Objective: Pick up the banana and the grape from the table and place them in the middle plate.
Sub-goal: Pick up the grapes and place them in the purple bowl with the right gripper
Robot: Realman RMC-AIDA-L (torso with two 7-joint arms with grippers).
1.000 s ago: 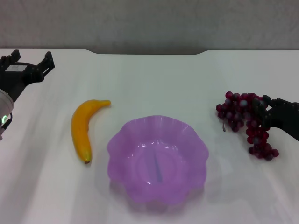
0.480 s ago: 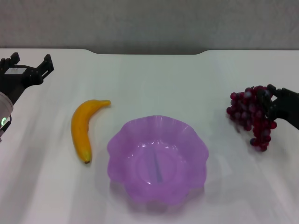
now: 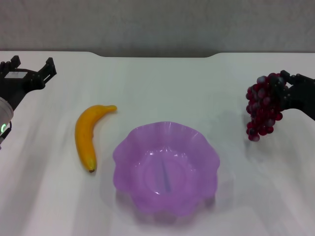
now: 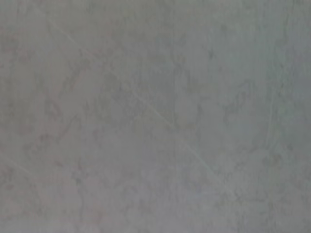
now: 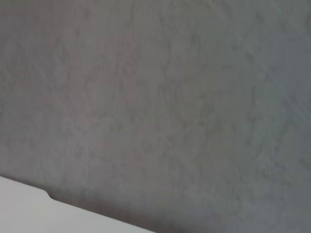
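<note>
The purple scalloped middle plate (image 3: 129, 147) sits at the front centre of the white table (image 3: 162, 88) and holds nothing. The yellow banana (image 3: 86, 135) lies on the table just left of the plate. My right gripper (image 3: 281, 91) at the right edge is shut on the dark red grape (image 3: 262, 108), which hangs lifted above the table, right of the plate. My left gripper (image 3: 28, 69) is open and empty at the far left, behind and left of the banana. Both wrist views show a grey wall.
A rounded notch (image 3: 157, 54) cuts into the table's far edge, with a grey wall behind it. A corner of the white table (image 5: 29, 213) shows in the right wrist view.
My right gripper has lifted the grape off the table and raised it; the bunch now hangs down from the fingers. The left arm has barely moved.
</note>
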